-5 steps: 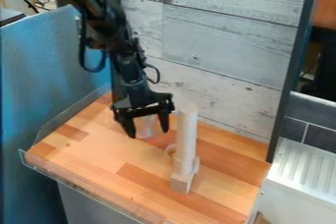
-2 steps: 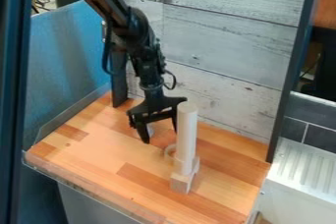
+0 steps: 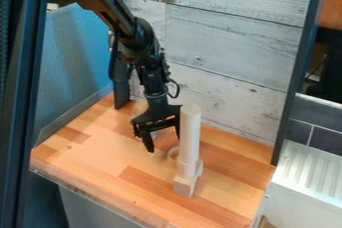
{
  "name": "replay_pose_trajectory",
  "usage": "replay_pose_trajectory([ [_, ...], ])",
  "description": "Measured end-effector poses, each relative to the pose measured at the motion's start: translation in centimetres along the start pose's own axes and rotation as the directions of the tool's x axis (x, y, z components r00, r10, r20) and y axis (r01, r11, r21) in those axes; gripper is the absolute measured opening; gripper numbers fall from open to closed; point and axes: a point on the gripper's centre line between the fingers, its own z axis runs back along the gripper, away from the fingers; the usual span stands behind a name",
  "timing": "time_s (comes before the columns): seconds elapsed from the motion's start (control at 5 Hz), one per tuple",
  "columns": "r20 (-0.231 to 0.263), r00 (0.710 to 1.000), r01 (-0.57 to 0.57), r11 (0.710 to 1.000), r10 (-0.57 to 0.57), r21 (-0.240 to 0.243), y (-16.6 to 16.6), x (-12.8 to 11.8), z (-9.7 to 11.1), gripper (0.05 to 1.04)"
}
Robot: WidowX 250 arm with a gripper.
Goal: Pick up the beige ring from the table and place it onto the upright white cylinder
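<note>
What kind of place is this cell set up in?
Probably a robot lab or workshop test bench: a black robot arm over a small wooden worktop, backed by a whitewashed plank panel.

The arm (image 3: 137, 34) is cut off by the top edge. A pale ring (image 3: 170, 154) is partly hidden by the upright cylinder (image 3: 190, 134).

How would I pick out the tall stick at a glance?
Find the wooden table below the whitewashed plank wall. Just right of the robot's black fingers, in the picture, stands a smooth, pale, round stick. Unlike the squat, angular block at its foot, it is tall, slender and upright.
</note>
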Motion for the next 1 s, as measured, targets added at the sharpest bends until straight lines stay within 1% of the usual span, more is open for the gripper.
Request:
replay_pose_trajectory([
  [0.2,-0.024,1.000,-0.019,1.000,0.019,-0.009,-0.2,-0.1,-1.2,1.000],
  [0.4,-0.025,0.999,-0.028,0.999,0.028,-0.017,-0.5,0.0,-1.3,1.000],
  [0.6,-0.032,0.999,-0.021,0.999,0.020,-0.030,-1.6,-0.6,-1.4,1.000],
  [0.8,-0.033,0.999,-0.018,0.999,0.017,-0.030,-2.1,-0.9,-1.5,1.000],
  [1.0,-0.028,0.999,-0.020,1.000,0.020,-0.008,-2.1,-0.7,-1.8,1.001],
])
